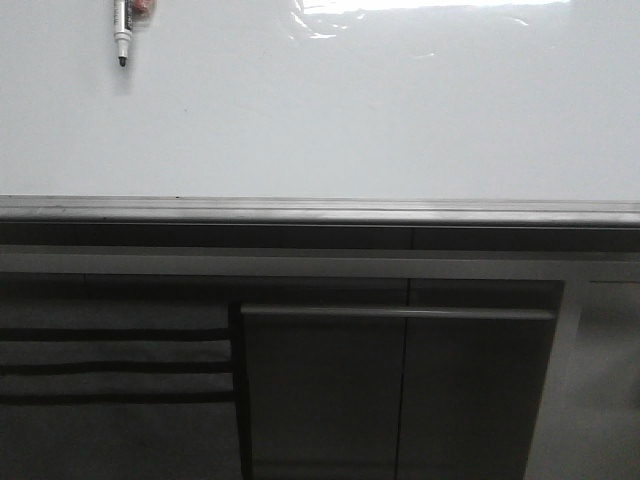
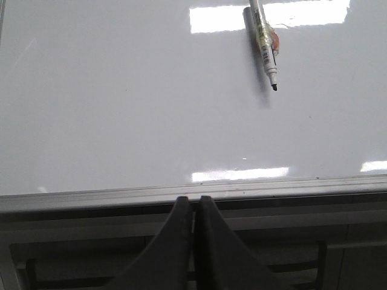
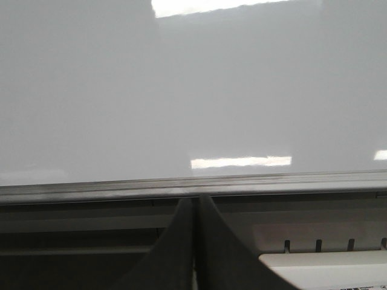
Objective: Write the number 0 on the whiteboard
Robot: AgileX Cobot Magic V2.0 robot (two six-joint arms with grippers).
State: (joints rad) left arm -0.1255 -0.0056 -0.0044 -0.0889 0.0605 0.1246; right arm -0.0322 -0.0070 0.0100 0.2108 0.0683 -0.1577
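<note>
Nothing written yet — the whiteboard [image 1: 380,120] looks blank. The marker [image 2: 265,43] sits well beyond the left gripper [image 2: 193,202]; right gripper [image 3: 195,202] likewise clenched, empty.

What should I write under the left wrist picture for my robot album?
Left gripper shut and empty below the blank whiteboard, where an uncapped marker lies waiting.
</note>
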